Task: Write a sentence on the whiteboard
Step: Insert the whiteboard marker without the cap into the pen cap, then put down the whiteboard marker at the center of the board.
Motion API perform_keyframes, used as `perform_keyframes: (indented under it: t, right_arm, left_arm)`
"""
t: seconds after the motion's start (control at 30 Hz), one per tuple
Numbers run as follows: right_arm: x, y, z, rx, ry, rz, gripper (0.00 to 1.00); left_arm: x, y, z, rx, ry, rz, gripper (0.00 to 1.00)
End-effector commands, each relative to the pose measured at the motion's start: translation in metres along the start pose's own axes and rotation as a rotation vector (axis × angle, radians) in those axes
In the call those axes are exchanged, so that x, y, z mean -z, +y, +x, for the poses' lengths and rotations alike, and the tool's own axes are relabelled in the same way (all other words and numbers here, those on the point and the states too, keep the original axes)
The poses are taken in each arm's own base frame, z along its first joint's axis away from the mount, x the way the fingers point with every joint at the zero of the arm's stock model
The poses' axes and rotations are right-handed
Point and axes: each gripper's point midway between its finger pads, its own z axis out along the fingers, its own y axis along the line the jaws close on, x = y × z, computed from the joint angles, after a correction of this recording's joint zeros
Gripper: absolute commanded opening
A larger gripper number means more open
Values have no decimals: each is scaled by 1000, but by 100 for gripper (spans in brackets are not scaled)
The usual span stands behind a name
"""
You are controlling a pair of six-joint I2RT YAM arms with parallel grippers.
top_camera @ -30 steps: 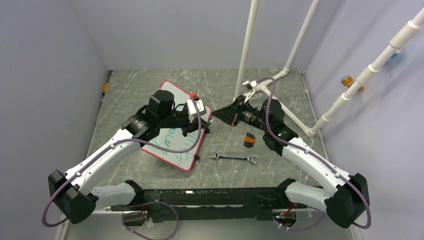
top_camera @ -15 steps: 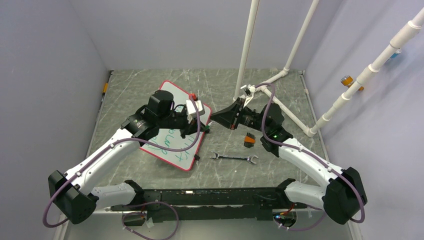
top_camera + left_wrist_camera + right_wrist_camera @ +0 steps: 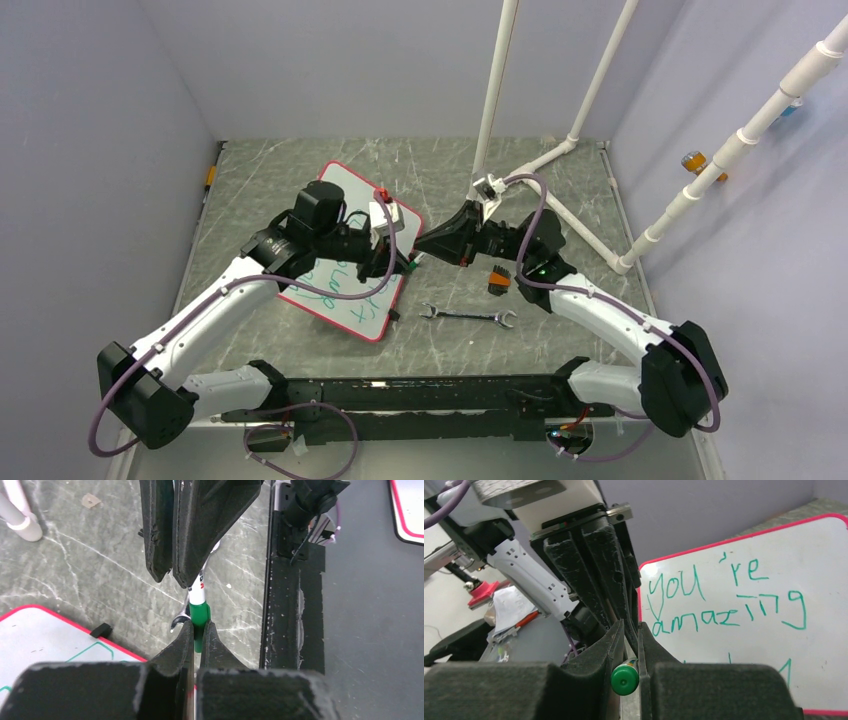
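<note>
Over the marbled counter [image 3: 440, 160], the sentence [image 3: 724, 600] written, left gripper [image 3: 196, 630] and right gripper [image 3: 630, 630] both clamp the marker [image 3: 199, 612]; recapping seemingly needs a straight push.

- the whiteboard [image 3: 819, 650] has the sentence [image 3: 729, 616] in green handwriting; the right wrist view reads "you 're", then "amazing" under it
- at 6 o'clock from that, a third line starts, just a couple of strokes, unreadable
- the marker [image 3: 198, 594] has tiny red print, too small to read

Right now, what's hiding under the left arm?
The whiteboard lies under the left arm. Green writing shows at its near end; from above, the arm hides the middle lines.
</note>
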Motion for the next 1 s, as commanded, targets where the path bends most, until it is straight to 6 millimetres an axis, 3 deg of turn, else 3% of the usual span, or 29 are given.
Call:
perform_keyframes:
  t: [0.0,0.27,0.37,0.6,0.8,0.83,0.9,0.93,0.97]
  right_arm:
    - [-8,19,33,5,87,-129,0]
    - [-8,1,29,9,87,2,0]
    - [-5,-12,30,13,103,89,0]
    - [10,-56,33,-31,114,380,0]
    - [27,-86,25,-63,127,618,0]
    - [31,-91,24,-67,133,661,0]
    - [40,-102,26,-78,156,748,0]
    - [45,-107,27,-82,164,791,0]
    - [49,-112,28,-86,172,827,0]
  left_arm:
    - [6,-35,-67,-206,-237,184,0]
    - [1,-17,-58,-202,-189,108,0]
    - [1,-5,-54,-213,-172,38,7]
    - [1,26,-46,-188,-119,-131,43]
    - [6,48,-42,-162,-95,-253,60]
    - [8,51,-43,-163,-97,-278,65]
    - [12,56,-43,-164,-104,-324,90]
    - [14,60,-44,-165,-108,-352,98]
    - [17,64,-44,-162,-114,-381,99]
